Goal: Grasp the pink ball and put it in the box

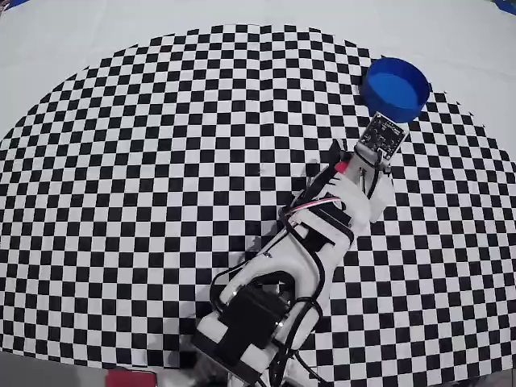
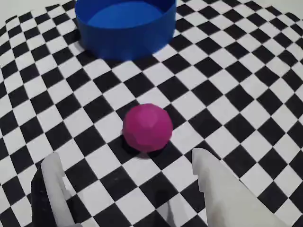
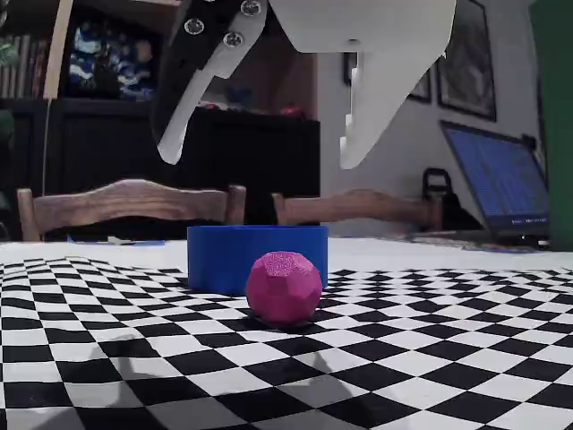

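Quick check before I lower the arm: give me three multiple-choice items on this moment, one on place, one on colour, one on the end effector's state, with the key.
1. Where is the pink ball?
A. inside the box
B. on the checkered mat, short of the box
C. between closed fingers

2. What colour is the box?
A. blue
B. green
C. white

3. How is the end effector?
A. shut on the ball
B. shut and empty
C. open above the ball

Key: 1 B, the wrist view shows the ball on the mat in front of the box. 2 A, blue in every view. 3 C, the fixed view shows the fingers spread, clear above the ball.
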`<state>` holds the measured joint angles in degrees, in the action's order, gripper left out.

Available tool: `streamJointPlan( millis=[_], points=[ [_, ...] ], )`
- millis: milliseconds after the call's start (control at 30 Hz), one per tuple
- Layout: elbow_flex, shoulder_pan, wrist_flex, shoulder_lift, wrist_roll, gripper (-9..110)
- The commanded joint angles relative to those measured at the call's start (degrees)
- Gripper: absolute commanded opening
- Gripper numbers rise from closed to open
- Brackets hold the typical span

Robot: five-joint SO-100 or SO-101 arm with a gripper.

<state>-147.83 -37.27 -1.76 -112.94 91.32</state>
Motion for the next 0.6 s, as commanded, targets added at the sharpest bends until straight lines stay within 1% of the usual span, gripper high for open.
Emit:
streamJointPlan(
  millis=[0,567],
  points=[
    [3.4,-0.4,-0.8,1.2,-0.4,32],
    [9.4,-0.8,-1.1,10.2,-0.4,32]
  ],
)
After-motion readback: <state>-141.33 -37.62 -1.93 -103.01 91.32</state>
